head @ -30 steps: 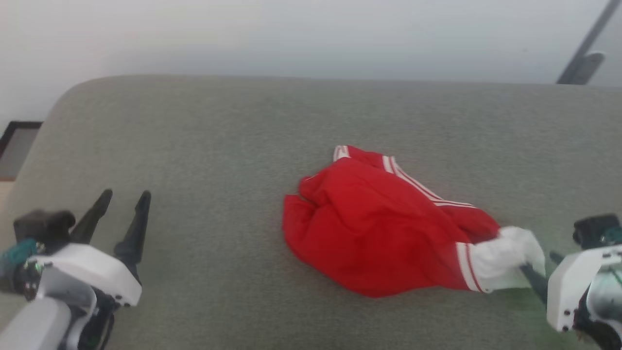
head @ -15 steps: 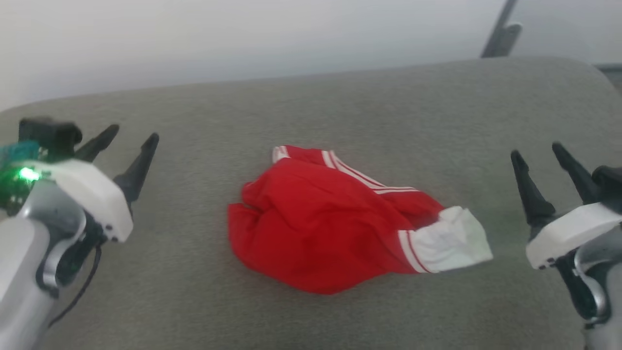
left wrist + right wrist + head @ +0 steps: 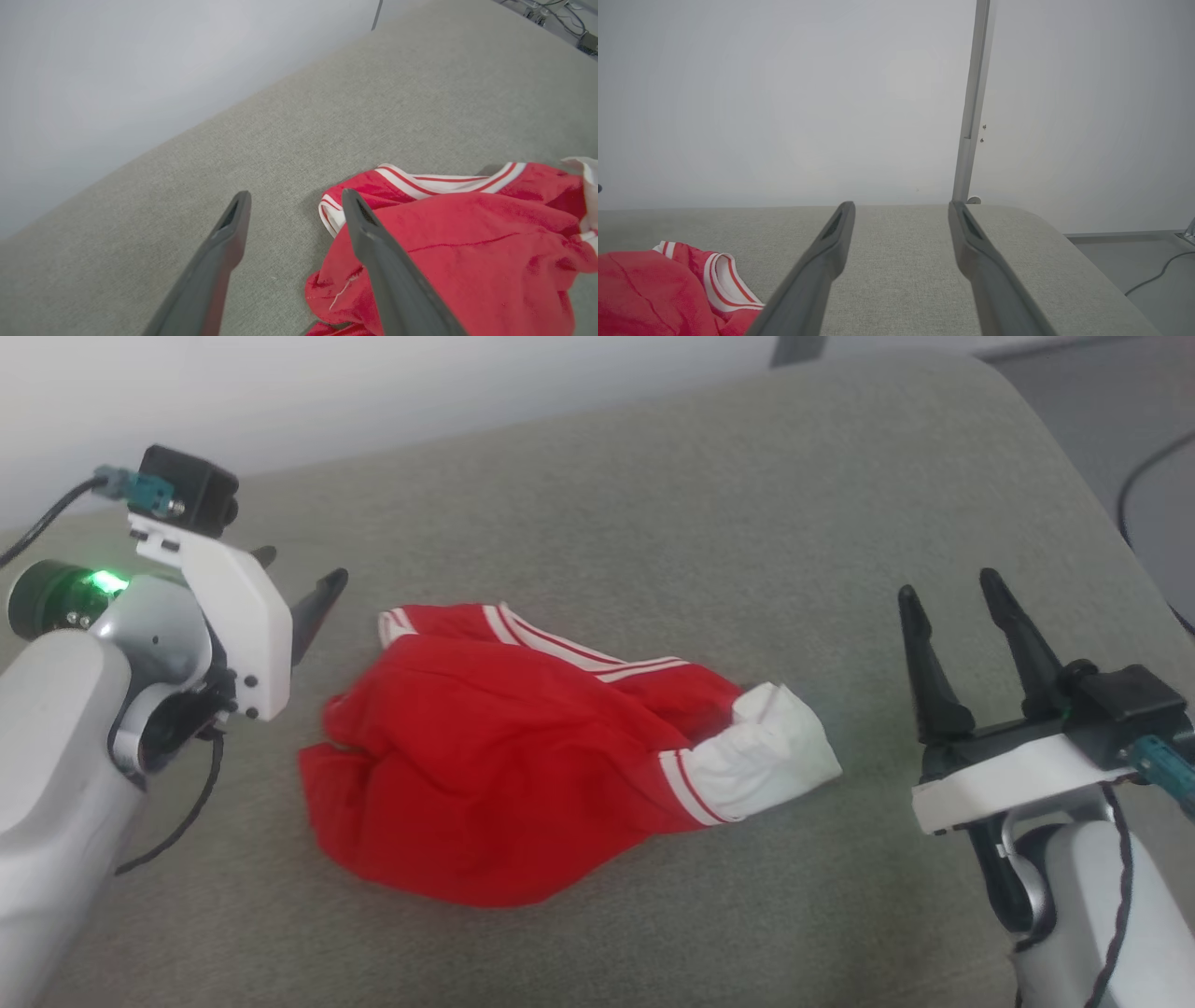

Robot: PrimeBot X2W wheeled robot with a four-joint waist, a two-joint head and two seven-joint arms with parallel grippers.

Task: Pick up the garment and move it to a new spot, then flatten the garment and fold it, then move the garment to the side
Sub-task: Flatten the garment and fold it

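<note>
Garment [image 3: 485, 784] crumpled between the two parted jaws

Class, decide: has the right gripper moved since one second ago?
Yes: the right gripper has left the white end of the garment and stands apart, rightward.

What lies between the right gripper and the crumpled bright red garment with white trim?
A bare stretch of grey woven surface; the head view shows it between the right gripper and the red garment.

1. Light was bright, even and soft; the wall [image 3: 373, 392] looked washed out.
2. The garment [image 3: 485, 775] threw only a faint shadow.
3. The head view was slightly soft; a green lamp [image 3: 101, 581] glowed on the left arm [image 3: 56, 756].
</note>
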